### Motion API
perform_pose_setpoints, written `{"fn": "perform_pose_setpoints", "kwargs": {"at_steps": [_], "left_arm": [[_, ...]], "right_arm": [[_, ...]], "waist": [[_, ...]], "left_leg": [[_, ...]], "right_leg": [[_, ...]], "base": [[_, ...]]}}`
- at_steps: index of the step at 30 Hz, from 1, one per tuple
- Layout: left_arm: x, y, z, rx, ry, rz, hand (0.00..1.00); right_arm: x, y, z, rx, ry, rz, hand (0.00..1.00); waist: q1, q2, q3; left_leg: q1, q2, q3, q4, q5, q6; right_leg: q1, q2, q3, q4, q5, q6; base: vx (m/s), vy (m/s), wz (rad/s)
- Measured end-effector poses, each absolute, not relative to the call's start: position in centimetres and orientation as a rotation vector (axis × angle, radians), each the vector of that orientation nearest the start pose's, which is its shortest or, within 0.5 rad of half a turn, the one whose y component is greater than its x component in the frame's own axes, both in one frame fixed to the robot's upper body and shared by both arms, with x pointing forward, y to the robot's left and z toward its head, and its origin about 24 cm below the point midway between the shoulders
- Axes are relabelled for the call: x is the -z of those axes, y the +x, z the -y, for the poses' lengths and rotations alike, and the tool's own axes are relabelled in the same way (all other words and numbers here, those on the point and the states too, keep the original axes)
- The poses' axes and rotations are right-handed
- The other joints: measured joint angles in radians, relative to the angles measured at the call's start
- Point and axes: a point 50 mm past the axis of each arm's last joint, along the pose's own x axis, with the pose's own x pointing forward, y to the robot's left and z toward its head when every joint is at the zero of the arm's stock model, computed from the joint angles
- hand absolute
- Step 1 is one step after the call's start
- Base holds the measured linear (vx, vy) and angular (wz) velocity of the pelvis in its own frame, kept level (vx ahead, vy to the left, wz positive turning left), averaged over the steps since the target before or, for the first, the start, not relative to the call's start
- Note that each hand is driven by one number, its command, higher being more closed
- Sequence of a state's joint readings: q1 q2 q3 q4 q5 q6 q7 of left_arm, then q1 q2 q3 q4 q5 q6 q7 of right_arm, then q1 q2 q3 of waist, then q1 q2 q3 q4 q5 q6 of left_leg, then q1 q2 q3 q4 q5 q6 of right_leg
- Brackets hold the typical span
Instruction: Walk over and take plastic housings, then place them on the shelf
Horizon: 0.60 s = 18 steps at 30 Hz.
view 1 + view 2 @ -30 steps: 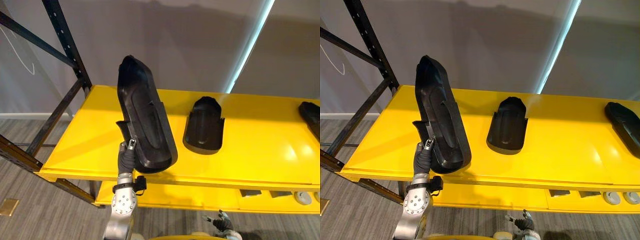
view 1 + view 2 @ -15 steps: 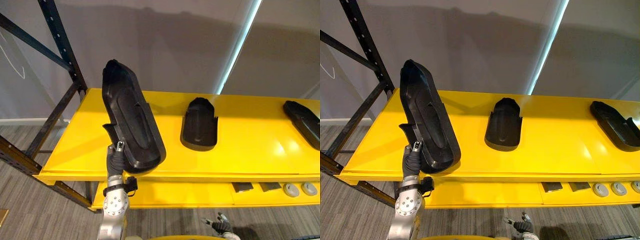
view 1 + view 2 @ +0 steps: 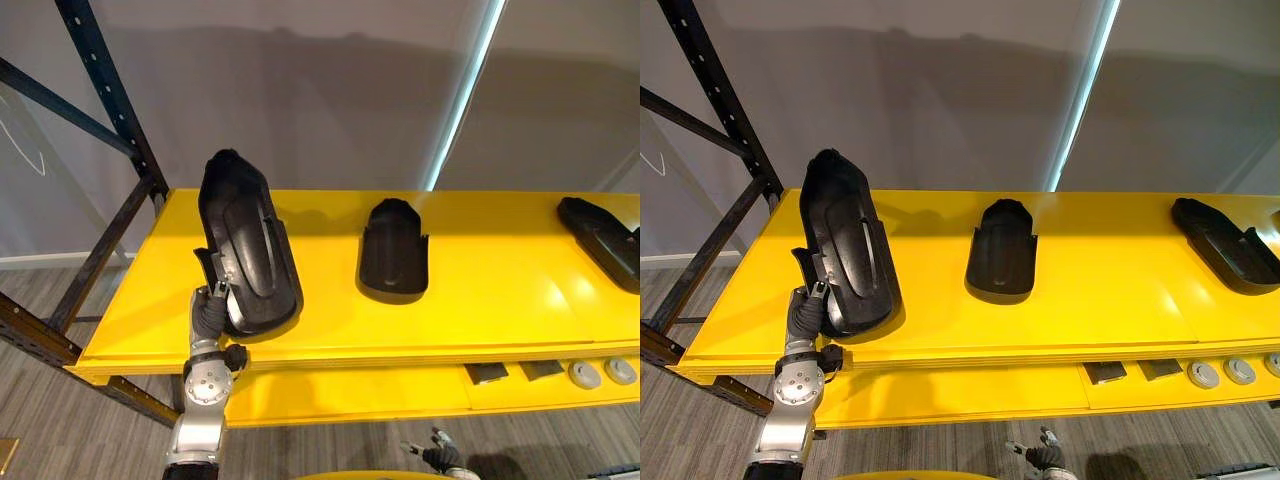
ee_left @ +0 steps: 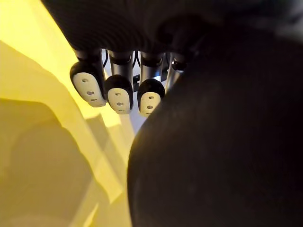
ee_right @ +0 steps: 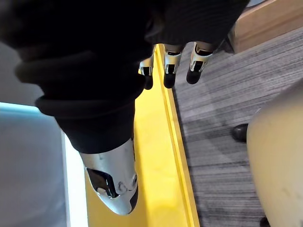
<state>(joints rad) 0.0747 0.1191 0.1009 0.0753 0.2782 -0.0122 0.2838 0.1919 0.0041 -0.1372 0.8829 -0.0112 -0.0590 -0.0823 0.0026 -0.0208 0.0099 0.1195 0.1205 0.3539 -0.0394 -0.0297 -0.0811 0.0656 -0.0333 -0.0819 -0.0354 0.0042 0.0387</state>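
**Long housing coming down onto the left end of the shelf**

Yellow shelf (image 3: pixel 500 300) spans the view, wall behind it. Dark rack post (image 3: pixel 110 100) with a diagonal brace stands at its left end. A lower tier carries small round parts (image 3: pixel 585 374) and flat dark pieces (image 3: pixel 489 373).

Three black plastic housings sit on or at the shelf. The long housing (image 3: pixel 245 245) is at the left end, in the left hand (image 3: pixel 208 308). A shorter middle housing (image 3: pixel 393 250) lies flat near the centre, well apart from it. A far-right housing (image 3: pixel 1225 240) lies flat at the right end.

The long housing is tilted steeply, not laid down. Its long axis runs from the shelf's front edge up and back toward the wall. The rounded narrow end points up; the broad end is low, close over the yellow surface. Whether that low end touches the shelf, I cannot tell. The face with the long recessed slot is turned toward the robot.

The left hand grips the housing at its lower near rim, arm reaching up from below the shelf edge. In the left wrist view the fingers (image 4: pixel 118 92) are wrapped behind the dark shell, yellow shelf past them. Holding at the low end likely lets the top tip back and down onto the open stretch, clear of the middle housing.

The right hand (image 5: pixel 170 59) hangs low beside the shelf front, fingers relaxed and holding nothing.
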Motion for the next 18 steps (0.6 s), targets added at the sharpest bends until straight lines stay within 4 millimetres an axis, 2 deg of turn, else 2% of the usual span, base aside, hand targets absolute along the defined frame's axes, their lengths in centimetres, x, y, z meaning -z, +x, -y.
{"fn": "perform_pose_setpoints", "kwargs": {"at_steps": [7,12,18], "left_arm": [[-1.2,24.1,-24.3,-0.397,0.527,-0.173,1.0],[-0.8,24.5,-25.1,-0.399,0.585,-0.215,1.0],[-1.4,25.6,-26.4,-0.394,0.682,-0.229,1.0]], "right_arm": [[15.5,9.3,18.2,0.228,0.014,-1.012,0.0],[15.5,9.5,18.4,0.222,0.004,-1.013,0.0],[15.4,9.8,18.4,0.2,-0.001,-1.005,0.0]], "waist": [[-0.016,0.014,0.009],[-0.015,0.017,0.012],[-0.017,0.015,0.026]], "left_leg": [[0.0,-0.008,0.001,-0.018,0.011,0.001],[0.0,-0.012,0.004,-0.026,0.015,0.003],[0.0,-0.019,0.004,-0.033,0.017,0.005]], "right_leg": [[-0.012,0.007,0.005,-0.001,0.005,-0.002],[-0.021,0.008,0.013,-0.001,0.011,-0.004],[-0.028,0.003,0.018,-0.001,0.012,-0.002]], "base": [[-0.02,-0.012,-0.01],[-0.04,-0.014,-0.04],[-0.03,-0.001,-0.01]]}}
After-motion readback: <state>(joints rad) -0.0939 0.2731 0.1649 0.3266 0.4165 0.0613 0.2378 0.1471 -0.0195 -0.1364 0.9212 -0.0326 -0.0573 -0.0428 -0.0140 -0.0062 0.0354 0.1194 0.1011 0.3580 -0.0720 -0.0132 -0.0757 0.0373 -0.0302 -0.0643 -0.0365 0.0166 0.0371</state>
